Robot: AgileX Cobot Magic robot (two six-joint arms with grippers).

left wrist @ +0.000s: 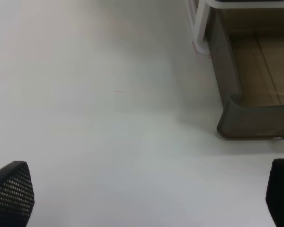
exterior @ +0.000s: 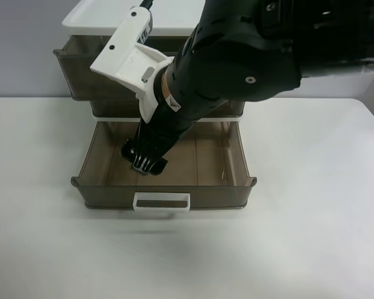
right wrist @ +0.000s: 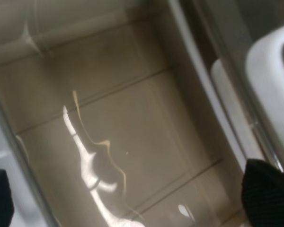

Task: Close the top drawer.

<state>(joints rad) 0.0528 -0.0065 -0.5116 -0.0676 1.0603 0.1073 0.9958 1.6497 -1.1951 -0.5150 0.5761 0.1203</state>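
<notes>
The top drawer (exterior: 75,70), smoky translucent plastic, sits under the cabinet's white lid (exterior: 106,18) and sticks out a little. The arm hides its handle. In the exterior high view one black arm reaches down from the upper right. Its gripper (exterior: 144,160) hangs above the lower drawer (exterior: 93,163), which is pulled far out. The right wrist view looks onto that drawer's glossy floor (right wrist: 132,123). My right gripper (right wrist: 132,203) is open and empty, with its fingertips (right wrist: 267,194) far apart. My left gripper (left wrist: 144,196) is open and empty over bare table.
The lower drawer's white loop handle (exterior: 162,201) faces the table's near edge. Its front corner (left wrist: 241,118) and the cabinet's white frame (left wrist: 199,28) show in the left wrist view. A white frame part (right wrist: 274,71) lies beside the right gripper. The white table (exterior: 311,237) surrounds the cabinet.
</notes>
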